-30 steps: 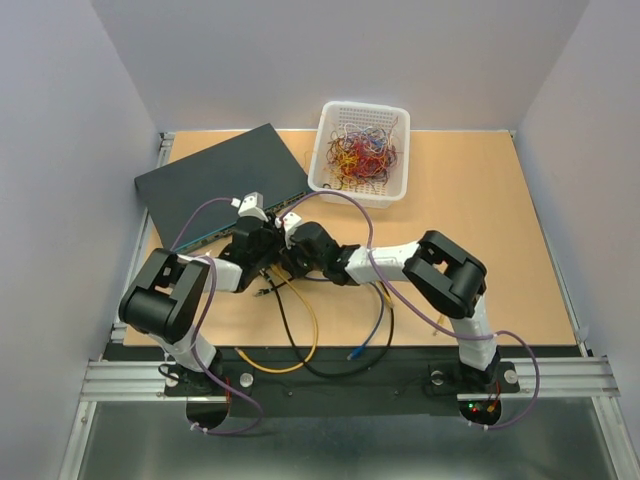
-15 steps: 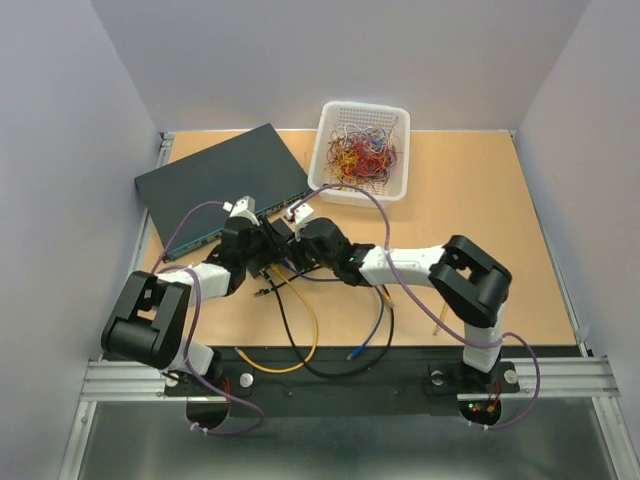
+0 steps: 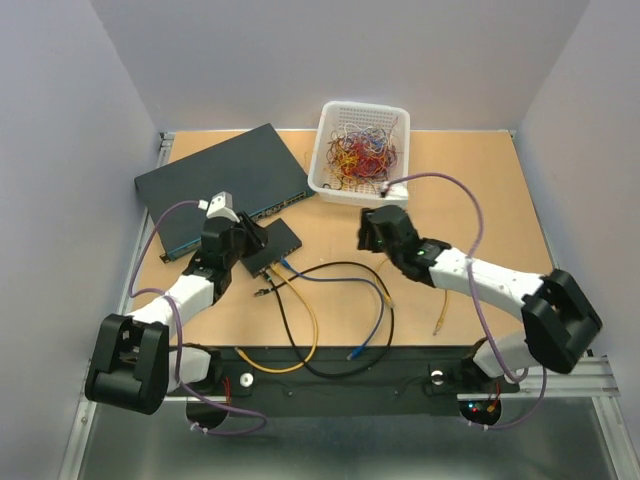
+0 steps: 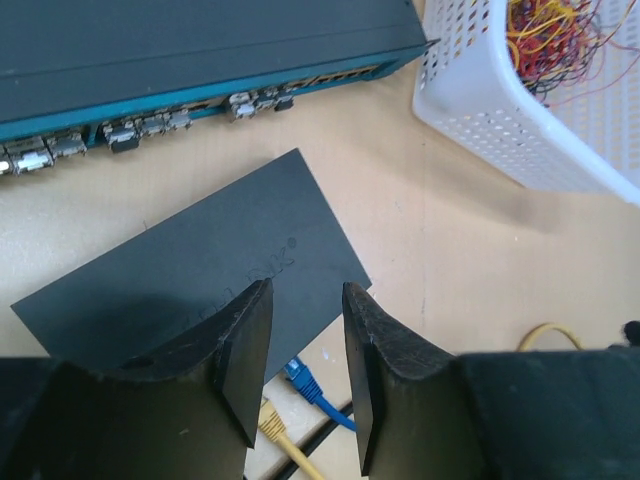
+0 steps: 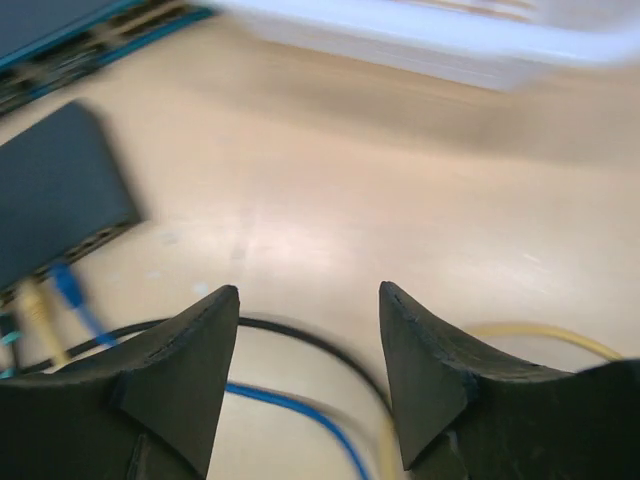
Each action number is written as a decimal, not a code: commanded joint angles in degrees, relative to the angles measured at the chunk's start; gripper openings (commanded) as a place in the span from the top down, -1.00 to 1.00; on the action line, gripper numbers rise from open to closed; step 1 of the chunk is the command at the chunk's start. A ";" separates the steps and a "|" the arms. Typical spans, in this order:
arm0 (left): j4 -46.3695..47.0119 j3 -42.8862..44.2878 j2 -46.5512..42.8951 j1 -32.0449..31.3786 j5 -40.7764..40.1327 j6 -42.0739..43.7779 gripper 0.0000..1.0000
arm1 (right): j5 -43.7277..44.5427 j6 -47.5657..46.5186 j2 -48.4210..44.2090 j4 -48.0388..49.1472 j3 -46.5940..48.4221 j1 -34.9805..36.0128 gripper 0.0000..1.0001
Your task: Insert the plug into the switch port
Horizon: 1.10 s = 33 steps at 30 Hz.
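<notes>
The small black box point(image 3: 282, 238) lies flat left of centre; it also shows in the left wrist view point(image 4: 190, 265) and, blurred, in the right wrist view point(image 5: 55, 190). A blue plug point(image 4: 300, 377) and a yellow plug point(image 4: 272, 425) meet its near long edge, where the ports are; sockets show beside the plugs. My left gripper point(image 3: 252, 238) hangs over the box's left part, open and empty point(image 4: 307, 295). My right gripper point(image 3: 372, 232) is open and empty point(image 5: 308, 295), well right of the box, above bare table and a black cable point(image 5: 300, 335).
The large dark blue-grey box point(image 3: 220, 180) lies at the back left, its port row towards the small box. A white basket point(image 3: 400, 185) of coloured wires stands at the back centre. Blue, yellow and black cables point(image 3: 330, 330) loop across the near middle, with loose plugs point(image 3: 440, 327).
Both grippers were crowded together at the small box; now the right arm has swung away to the right with open jaws, and the left arm has pulled back to the left.
</notes>
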 commanded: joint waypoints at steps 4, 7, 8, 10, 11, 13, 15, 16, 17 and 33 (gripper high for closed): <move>2.64 -2.51 0.08 0.05 0.96 1.31 0.10 | -0.76 11.63 -10.73 -16.28 -5.85 -10.63 -0.22; 3.09 -2.77 0.26 -0.04 1.58 1.31 0.10 | -4.55 13.12 -8.97 -19.20 -5.66 -10.72 -0.22; 3.26 -2.94 0.35 -0.04 1.66 1.31 0.10 | -4.99 13.99 -8.53 -19.20 -6.28 -10.72 -0.22; 3.61 -3.30 0.26 -0.04 1.66 1.22 0.10 | -5.70 14.97 -6.16 -19.11 -6.46 -10.63 -0.22; 3.79 -3.56 0.09 -0.04 1.84 1.22 0.10 | -6.05 15.32 -4.85 -19.11 -6.02 -10.63 -0.22; 3.88 -3.74 0.00 -0.04 2.10 1.22 0.10 | -6.49 15.58 -1.16 -19.02 -5.15 -10.72 -0.22; 3.88 -3.91 -0.35 -0.04 2.28 1.31 0.11 | -6.40 15.76 0.87 -19.02 -3.92 -10.72 -0.22; 3.88 -3.91 -0.53 -0.04 2.37 1.39 0.11 | -6.14 16.02 2.71 -19.02 -3.48 -10.72 -0.22; 3.88 -4.09 -1.05 -0.04 2.46 1.48 0.11 | -6.14 16.20 3.42 -19.02 -3.30 -10.72 -0.21; 3.26 -4.09 -2.46 -0.04 2.89 2.01 0.11 | -2.98 17.17 14.94 -19.02 -0.04 -10.90 0.38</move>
